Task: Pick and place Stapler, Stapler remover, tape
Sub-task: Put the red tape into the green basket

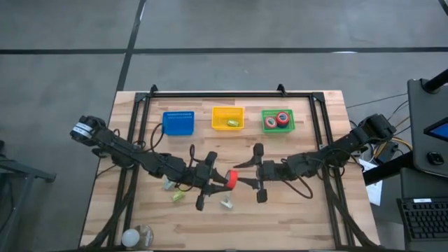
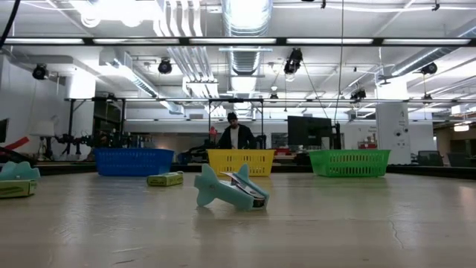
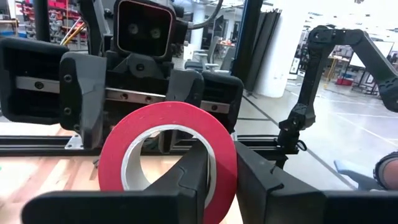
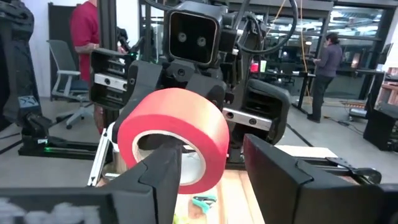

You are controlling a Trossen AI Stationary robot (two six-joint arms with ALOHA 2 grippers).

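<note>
A red roll of tape (image 1: 231, 178) hangs above the middle of the table between my two grippers, which face each other. My left gripper (image 3: 221, 165) comes from the table's left and is shut on the roll. My right gripper (image 4: 211, 155) comes from the right and stands open, one finger (image 4: 163, 171) in the roll's hole and one (image 4: 283, 171) outside the wall, with a gap showing. More red rolls (image 1: 278, 120) lie in the green basket (image 1: 266, 128). Small pale stapler tools (image 1: 169, 184) (image 1: 226, 204) lie on the wood; one (image 2: 230, 190) rests on its side. My left gripper has the roll's wall (image 3: 225, 177) between its fingers, one finger (image 3: 186, 180) inside the pale centre hole and one (image 3: 267, 186) outside. The fingers come level from the table's left. The roll stands on edge, lifted clear of the table. My right gripper: I cannot tell whether its inner finger touches the roll.
A blue basket (image 1: 178, 123), a yellow basket (image 1: 227, 112) with a small greenish thing inside, and the green basket stand in a row at the far side. A clear bottle (image 1: 140, 236) stands at the near left edge. A black frame (image 1: 231, 93) borders the table.
</note>
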